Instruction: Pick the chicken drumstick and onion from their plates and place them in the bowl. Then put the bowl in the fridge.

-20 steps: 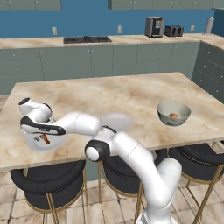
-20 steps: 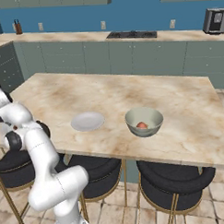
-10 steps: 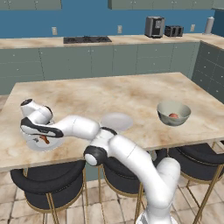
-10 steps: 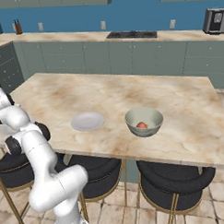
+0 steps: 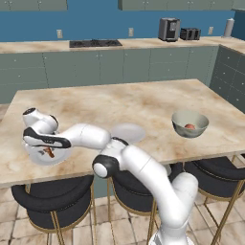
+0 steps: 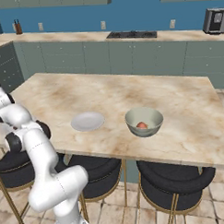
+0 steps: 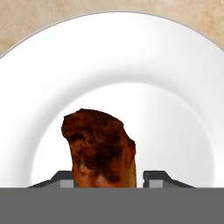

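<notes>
The brown chicken drumstick [image 7: 100,144] lies on a white plate [image 7: 175,65] at the island's near left edge, and it is also visible as the drumstick [image 5: 48,152] on the plate [image 5: 34,156]. My gripper [image 7: 107,177] is down over it, one fingertip [image 7: 65,179] on each side. The left tip touches the meat; a sliver of gap shows at the right. From the left base, the gripper [image 5: 45,146] hangs just above that plate. The onion [image 5: 190,127] [image 6: 141,125] sits inside the cream bowl [image 5: 182,130] [image 6: 133,126] on the island's right. The other plate [image 5: 127,132] [image 6: 87,121] is bare. The fridge is out of view.
Black round stools [image 5: 52,201] [image 6: 174,180] stand under the island's near edge. A back counter holds a cooktop [image 5: 94,43], a coffee machine [image 5: 168,29] and a toaster [image 5: 190,33]. Bare marble lies between the plates and the bowl.
The hand has dropped slightly onto the left plate and the jaws have narrowed from wide open to close around the drumstick. Bowl, onion and the other plate have not moved.
</notes>
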